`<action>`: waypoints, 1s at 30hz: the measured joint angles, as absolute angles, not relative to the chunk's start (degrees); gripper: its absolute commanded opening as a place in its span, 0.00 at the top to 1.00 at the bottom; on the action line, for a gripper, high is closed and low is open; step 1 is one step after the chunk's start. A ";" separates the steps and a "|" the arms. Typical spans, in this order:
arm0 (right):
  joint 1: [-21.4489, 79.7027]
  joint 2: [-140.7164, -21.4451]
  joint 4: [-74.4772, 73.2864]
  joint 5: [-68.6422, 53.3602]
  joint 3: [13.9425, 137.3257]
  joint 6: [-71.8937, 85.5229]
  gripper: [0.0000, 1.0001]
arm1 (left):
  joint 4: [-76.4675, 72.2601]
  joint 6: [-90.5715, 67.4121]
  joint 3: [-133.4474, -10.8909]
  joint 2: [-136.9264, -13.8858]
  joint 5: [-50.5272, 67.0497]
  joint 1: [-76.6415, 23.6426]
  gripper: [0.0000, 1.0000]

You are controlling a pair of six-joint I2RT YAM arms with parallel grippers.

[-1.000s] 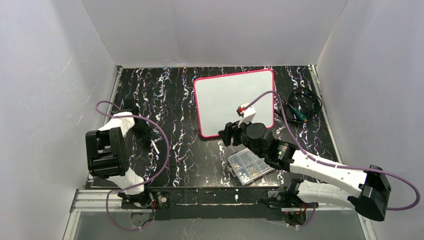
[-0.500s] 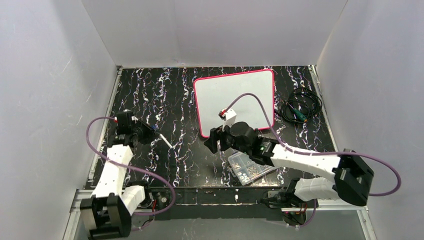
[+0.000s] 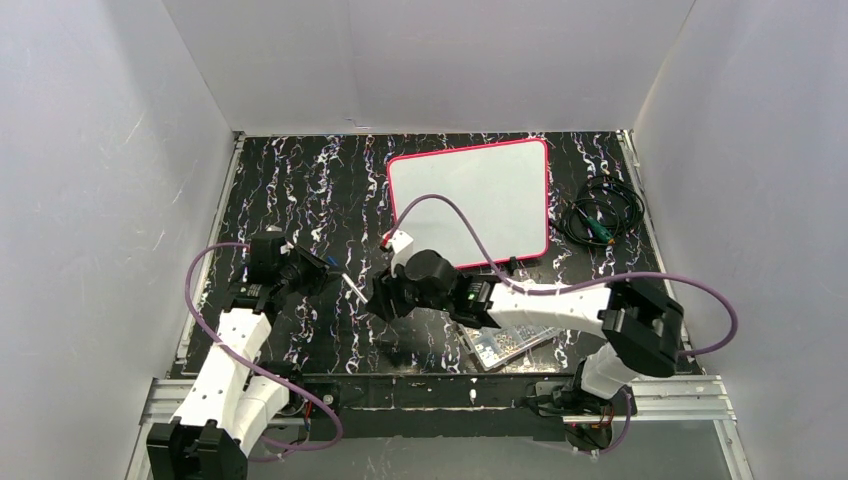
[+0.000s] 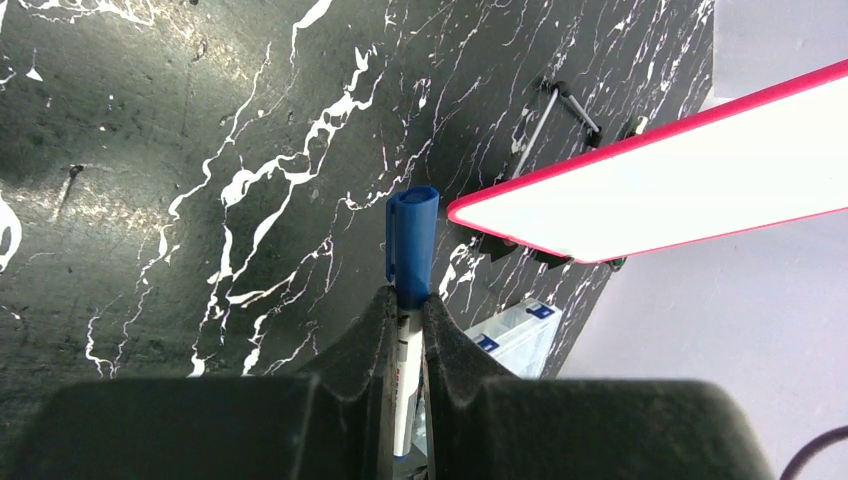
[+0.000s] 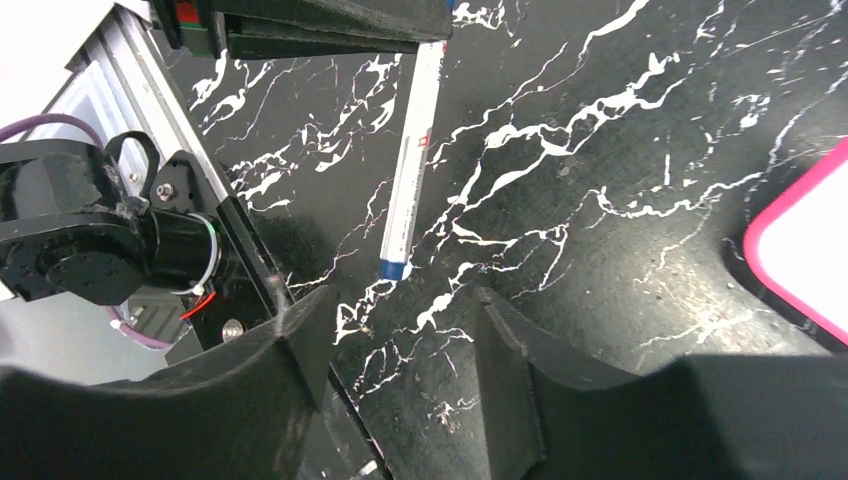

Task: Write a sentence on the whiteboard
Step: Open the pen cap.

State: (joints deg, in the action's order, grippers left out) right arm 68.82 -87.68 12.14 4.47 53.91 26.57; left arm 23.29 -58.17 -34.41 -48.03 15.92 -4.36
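Whiteboard (image 3: 470, 205) lies plain white — red print on marker (image 5: 412, 160) illegible.

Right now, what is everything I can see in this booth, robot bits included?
whiteboard: one, white with a pink-red frame, far side of the table, no writing showing
marker: one, white barrel with a blue cap, gripped in the left fingers
parts box: one, clear, near edge, partly under the right arm
cable coil: one, black with a green bit, right of the whiteboard
table: one, black with white veins
left fingers: shut on the marker
right fingers: open, near the marker's uncapped end
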 measured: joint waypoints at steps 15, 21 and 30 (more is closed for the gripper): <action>69.65 -101.43 9.76 2.46 66.17 24.03 0.92 | 23.20 -61.21 -31.20 -45.01 17.17 -5.02 1.00; 69.38 -102.56 6.68 3.95 67.24 24.01 0.99 | 23.99 -58.67 -31.33 -44.80 17.26 -4.99 0.37; 69.97 -95.31 -4.73 8.27 67.29 22.79 0.99 | 24.86 -44.16 -42.04 -45.30 22.09 -5.06 0.15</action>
State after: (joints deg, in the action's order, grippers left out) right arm 69.97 -95.31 -4.73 8.27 67.29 22.79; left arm 24.86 -44.16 -42.04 -45.30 22.09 -5.06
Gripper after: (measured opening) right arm 0.098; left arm 0.841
